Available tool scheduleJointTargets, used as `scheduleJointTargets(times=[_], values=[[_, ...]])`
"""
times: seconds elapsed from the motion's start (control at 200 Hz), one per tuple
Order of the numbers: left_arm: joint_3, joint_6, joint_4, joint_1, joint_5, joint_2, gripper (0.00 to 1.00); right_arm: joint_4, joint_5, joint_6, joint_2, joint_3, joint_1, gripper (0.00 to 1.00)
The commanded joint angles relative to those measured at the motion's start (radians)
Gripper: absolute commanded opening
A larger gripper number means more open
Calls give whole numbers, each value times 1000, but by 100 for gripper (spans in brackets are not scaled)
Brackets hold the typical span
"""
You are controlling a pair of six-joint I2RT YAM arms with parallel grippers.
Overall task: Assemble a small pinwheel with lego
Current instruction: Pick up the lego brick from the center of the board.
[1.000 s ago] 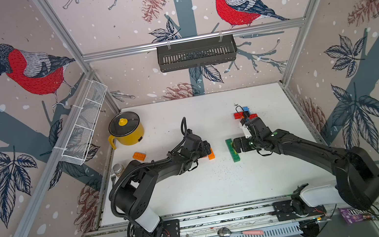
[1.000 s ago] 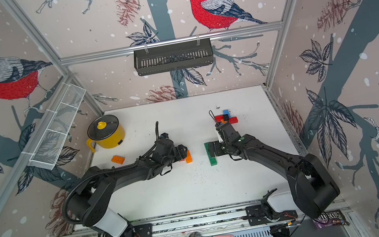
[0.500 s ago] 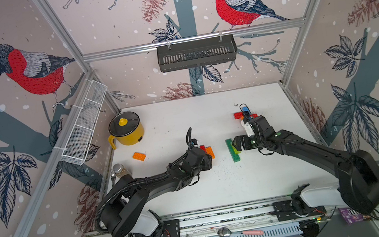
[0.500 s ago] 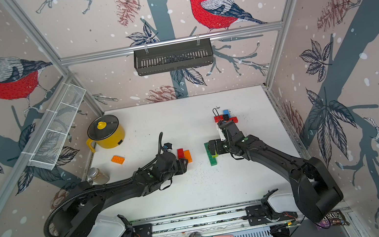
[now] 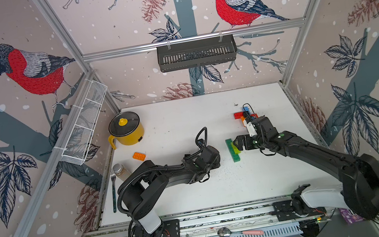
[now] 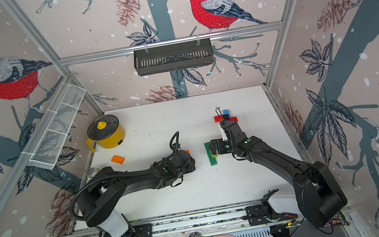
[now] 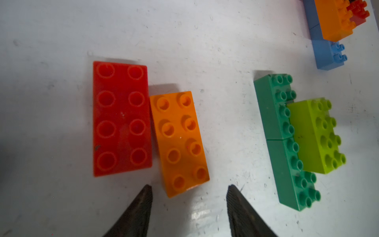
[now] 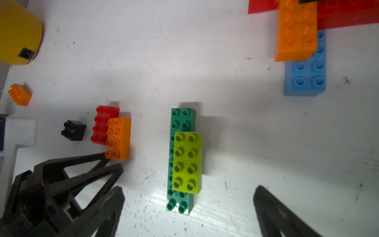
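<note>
Both spread: left gripper [image 7: 189, 189] straddles the orange brick [image 7: 179, 143] end, probably to pinch it; right gripper [image 8: 189, 189] hovers over the lime brick [image 8: 187, 162].

Saw only a sliver of orange brick [image 6: 187, 152] past the left arm [image 6: 141, 177] at frame centre in a top view, found yellow pot [image 8: 18, 30] and red brick [image 8: 348, 14] cropped by the right wrist view's edge.

The white table [image 5: 184, 125] bears a yellow pot [image 5: 126, 131], 1 lone orange brick [image 5: 139, 156] and 2 dark green bricks [image 5: 235, 156].
</note>
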Motion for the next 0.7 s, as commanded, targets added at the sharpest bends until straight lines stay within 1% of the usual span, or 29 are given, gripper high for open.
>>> scheduleJointTargets(times=[0.0, 0.055, 0.115, 0.19, 0.255, 0.29, 0.395, 0.605, 0.695], values=[[25, -39, -69, -2, -76, 25, 59, 2, -14, 0, -4, -7, -6, 99], [32, -35, -69, -1, -82, 36, 57, 2, -17, 1, -4, -10, -9, 100], [48, -36, -87, -2, -90, 53, 52, -1, -19, 0, -4, -10, -12, 99], [67, -40, -107, -3, -99, 70, 50, -2, -21, 1, -4, -12, -15, 99], [77, -43, -127, -7, -113, 79, 49, 0, -24, 3, -5, -12, -17, 99], [85, -43, -144, -11, -126, 83, 49, 2, -26, 3, -29, -13, -18, 100], [116, -41, -192, -25, -167, 110, 50, 5, -31, 4, -27, -15, -21, 99], [177, -44, -274, -62, -241, 158, 48, 10, -41, 6, -30, -19, -32, 99], [186, -46, -290, -71, -251, 165, 48, 17, -54, 7, -30, -22, -41, 100]])
